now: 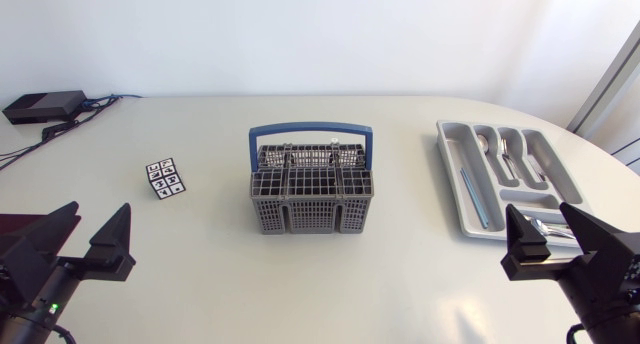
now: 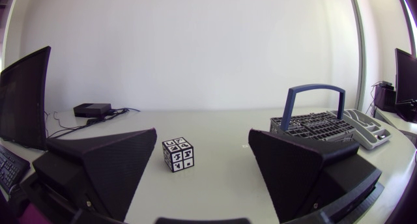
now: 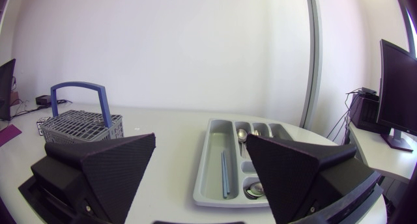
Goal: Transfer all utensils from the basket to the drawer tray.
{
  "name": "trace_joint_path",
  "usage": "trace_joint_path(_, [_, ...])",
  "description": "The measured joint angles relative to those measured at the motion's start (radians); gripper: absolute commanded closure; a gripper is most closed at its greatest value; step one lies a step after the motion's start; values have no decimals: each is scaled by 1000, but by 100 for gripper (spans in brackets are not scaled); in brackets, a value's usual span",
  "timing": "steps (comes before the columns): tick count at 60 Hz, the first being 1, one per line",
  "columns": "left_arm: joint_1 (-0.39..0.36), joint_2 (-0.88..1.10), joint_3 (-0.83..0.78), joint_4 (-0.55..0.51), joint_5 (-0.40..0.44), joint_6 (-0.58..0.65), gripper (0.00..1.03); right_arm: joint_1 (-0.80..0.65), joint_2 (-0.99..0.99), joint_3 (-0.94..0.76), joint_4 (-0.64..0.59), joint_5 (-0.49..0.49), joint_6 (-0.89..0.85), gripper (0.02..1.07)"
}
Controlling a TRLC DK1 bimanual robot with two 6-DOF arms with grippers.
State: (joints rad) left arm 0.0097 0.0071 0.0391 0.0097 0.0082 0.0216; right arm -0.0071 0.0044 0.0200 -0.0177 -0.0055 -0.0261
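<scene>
Where right fingers overlap (near end), tray vanishes.

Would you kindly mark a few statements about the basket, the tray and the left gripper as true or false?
1. The grey mesh basket with the blue handle stands upright mid-table. True.
2. The light grey plastic drawer tray is empty. False: cutlery lies in it.
3. The left gripper is shut on a spoon. False: it is open, holding nothing.
4. The black-and-white patterned cube stands on the basket's side toward my left arm. True.
</scene>
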Motion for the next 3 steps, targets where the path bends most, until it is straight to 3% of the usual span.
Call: trace_joint_path(3, [0, -1, 0, 0, -3, 0, 5, 0, 0, 0, 0, 0, 0, 7])
